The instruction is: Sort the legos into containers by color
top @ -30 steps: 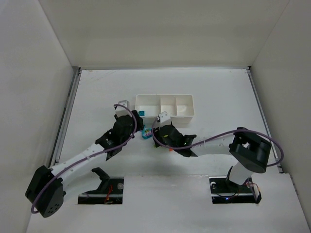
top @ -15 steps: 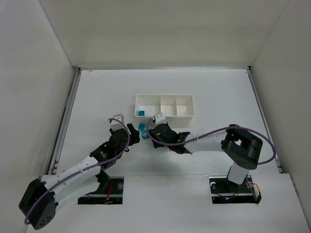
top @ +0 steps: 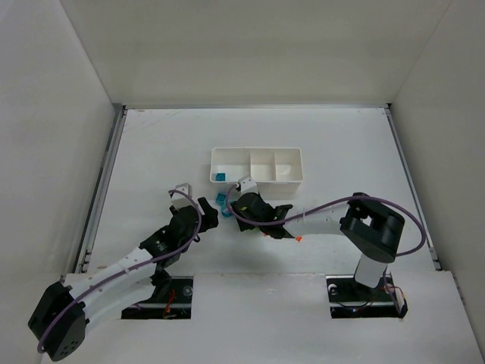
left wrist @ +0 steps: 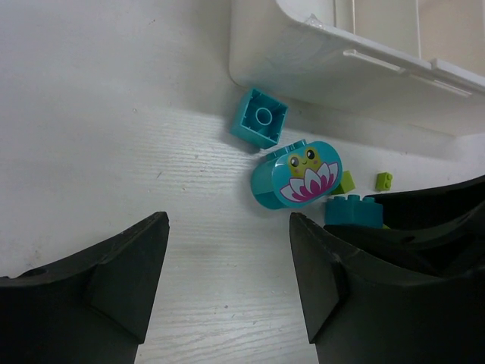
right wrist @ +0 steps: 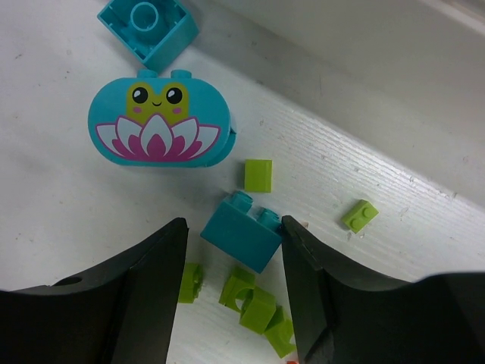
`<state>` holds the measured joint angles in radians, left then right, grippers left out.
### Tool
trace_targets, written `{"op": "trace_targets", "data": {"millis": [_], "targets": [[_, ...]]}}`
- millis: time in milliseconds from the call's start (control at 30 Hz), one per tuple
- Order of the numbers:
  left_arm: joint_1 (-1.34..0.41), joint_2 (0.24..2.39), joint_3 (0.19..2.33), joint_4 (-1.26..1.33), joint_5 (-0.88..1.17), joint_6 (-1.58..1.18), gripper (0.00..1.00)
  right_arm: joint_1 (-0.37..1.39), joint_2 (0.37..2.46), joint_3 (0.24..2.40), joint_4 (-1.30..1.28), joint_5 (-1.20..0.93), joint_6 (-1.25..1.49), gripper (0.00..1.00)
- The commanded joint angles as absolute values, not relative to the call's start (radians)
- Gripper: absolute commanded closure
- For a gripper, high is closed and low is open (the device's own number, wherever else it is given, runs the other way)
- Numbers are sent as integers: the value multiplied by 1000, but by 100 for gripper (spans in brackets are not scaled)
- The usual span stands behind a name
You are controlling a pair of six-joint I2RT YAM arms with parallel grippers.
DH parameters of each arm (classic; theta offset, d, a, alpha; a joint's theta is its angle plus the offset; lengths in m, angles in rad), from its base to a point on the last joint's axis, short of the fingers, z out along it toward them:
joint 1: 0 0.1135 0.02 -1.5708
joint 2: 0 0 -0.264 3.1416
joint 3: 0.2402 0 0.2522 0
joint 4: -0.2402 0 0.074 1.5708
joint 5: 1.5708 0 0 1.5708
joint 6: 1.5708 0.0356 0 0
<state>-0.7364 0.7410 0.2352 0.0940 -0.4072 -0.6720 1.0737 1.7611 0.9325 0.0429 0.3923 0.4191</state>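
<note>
Nearest the bases, an orange brick (top: 298, 239) lay beside the right arm (top: 326, 220). A touch further out, the left gripper (left wrist: 227, 280) hovered low over the table (left wrist: 114, 152), jaws wide with nothing between them.

And there was the action: the right gripper (right wrist: 233, 227) sat with its jaws half-spread astride a teal two-stud brick (right wrist: 246, 241). One finger (right wrist: 303, 265) seemed to be at the brick's corner and the other was just clear of it, so not a grip yet, by my reading. The step in hand looked like picking a teal piece out of the pile. Lime green bits (right wrist: 258, 303) crowded just beside it, so the next move called for a clean squeeze on that brick alone, then a lift and a carry to the tray.

Just beyond sat the rounded frog brick (right wrist: 158, 125), then a square teal brick (right wrist: 148, 26) near the tray's wall. Farthest out, the white tray (top: 258, 150) held one teal brick (top: 220, 176) in its left compartment, and that was surely where this one belonged.

Hard to call: the other two compartments looked bare from above, but they were too small to be sure. Both wrist views cut the tray off, and the fingers hid part of the lime cluster.
</note>
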Motion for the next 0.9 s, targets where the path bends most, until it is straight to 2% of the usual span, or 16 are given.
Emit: {"op": "trace_targets", "data": {"millis": [0, 133, 200, 567, 700, 867], "targets": [[-752, 727, 213, 133, -405, -709, 37, 1068, 1770, 974, 48, 419, 433, 43], [-758, 732, 213, 141, -405, -713, 35, 1067, 1770, 976, 49, 432, 437, 61], [-762, 730, 209, 147, -405, -721, 34, 1070, 1744, 956, 64, 463, 437, 64], [-760, 701, 193, 166, -397, -758, 34, 1081, 1526, 903, 71, 482, 417, 66], [-765, 710, 202, 169, -397, -761, 34, 1076, 1491, 968, 67, 443, 388, 66], [-774, 696, 173, 181, -416, -808, 37, 1012, 1571, 1115, 63, 385, 342, 65]]}}
